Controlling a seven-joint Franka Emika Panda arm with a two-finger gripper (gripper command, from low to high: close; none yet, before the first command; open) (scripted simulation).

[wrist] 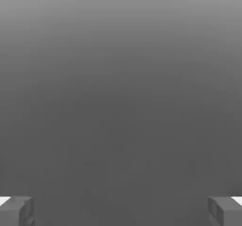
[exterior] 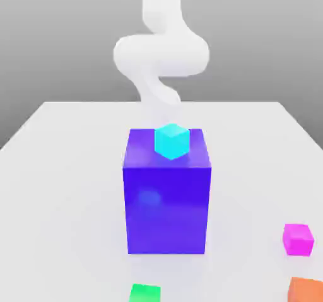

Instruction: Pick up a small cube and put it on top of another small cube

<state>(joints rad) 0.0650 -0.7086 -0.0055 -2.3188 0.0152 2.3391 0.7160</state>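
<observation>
Looking at the exterior view, you are seeing a tall, glossy blue block (exterior: 167, 193) standing near the middle of the pale grey table (exterior: 63, 168), with a small cyan cube (exterior: 171, 140) sitting on its top face. Behind the block, the white robot arm (exterior: 161, 52) is curling above the far part of the table. The small plain magenta cube (exterior: 298, 239) is lying on the table well off toward the exterior view's right, apart from the block. Just in front of it, at the picture's lower edge, a small orange cube (exterior: 306, 290) is showing in part, and a small green cube (exterior: 145, 293) is sitting at the lower edge in front of the blue block.

The hand view is giving you the end effector (wrist: 121, 212): its two grey fingertips (wrist: 17, 211) are standing wide apart at opposite sides, with nothing between them but a plain grey background.
</observation>
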